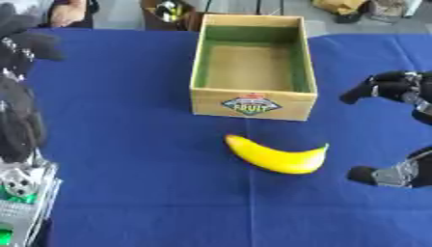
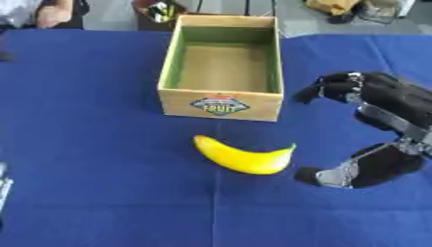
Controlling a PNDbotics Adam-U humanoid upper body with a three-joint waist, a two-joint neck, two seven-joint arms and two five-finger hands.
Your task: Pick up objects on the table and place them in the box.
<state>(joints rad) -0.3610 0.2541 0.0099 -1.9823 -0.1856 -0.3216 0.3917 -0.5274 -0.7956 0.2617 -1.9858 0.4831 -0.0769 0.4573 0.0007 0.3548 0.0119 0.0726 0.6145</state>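
Banana point(image 2: 243, 157) lies on blue cloth point(image 2: 101, 144), just in front of box point(image 2: 221, 103), not in it | your R hand point(image 2: 371, 140) beside banana's R tip, wide open, thumb and fingers spread, holding 0 | L hand point(image 1: 19, 96) at L edge, can't tell fingers.

Banana point(image 1: 276, 156) on table point(image 1: 127, 144), just before box point(image 1: 253, 62); right hand point(image 2: 380, 140) just right of banana, apart.
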